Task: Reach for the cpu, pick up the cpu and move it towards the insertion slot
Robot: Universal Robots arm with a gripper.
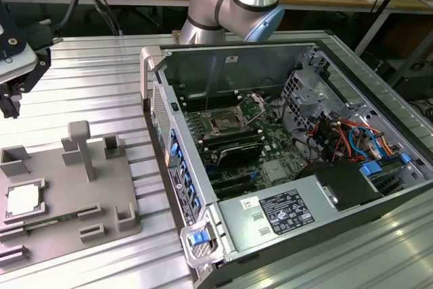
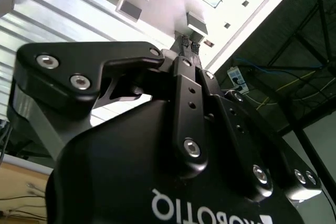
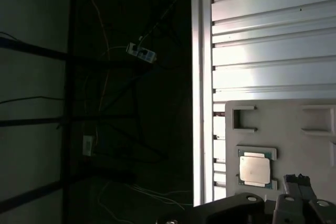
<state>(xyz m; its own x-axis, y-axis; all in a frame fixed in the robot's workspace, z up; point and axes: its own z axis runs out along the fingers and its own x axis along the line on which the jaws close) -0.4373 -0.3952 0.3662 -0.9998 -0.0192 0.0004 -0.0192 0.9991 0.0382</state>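
The cpu (image 1: 21, 199) is a small pale silver square lying flat in a recess of a grey fixture plate (image 1: 101, 191) at the exterior view's left. In the first wrist view the cpu (image 3: 255, 168) lies just off my fingertips (image 3: 292, 181). My gripper (image 1: 9, 103) hangs above the table at the far left, higher than the plate and apart from the cpu. Its fingers (image 2: 183, 43) are pressed together with nothing between them. The insertion slot (image 1: 223, 124) is a metal-framed socket with wire levers on the green board inside the open computer case.
The open computer case (image 1: 152, 93) stands on the ribbed aluminium table (image 1: 95, 79), with tall side walls, memory slots, cables and a labelled power supply box (image 1: 284, 211). Grey posts (image 1: 80, 141) rise from the fixture plate. The table edge (image 3: 197, 77) runs close to the plate.
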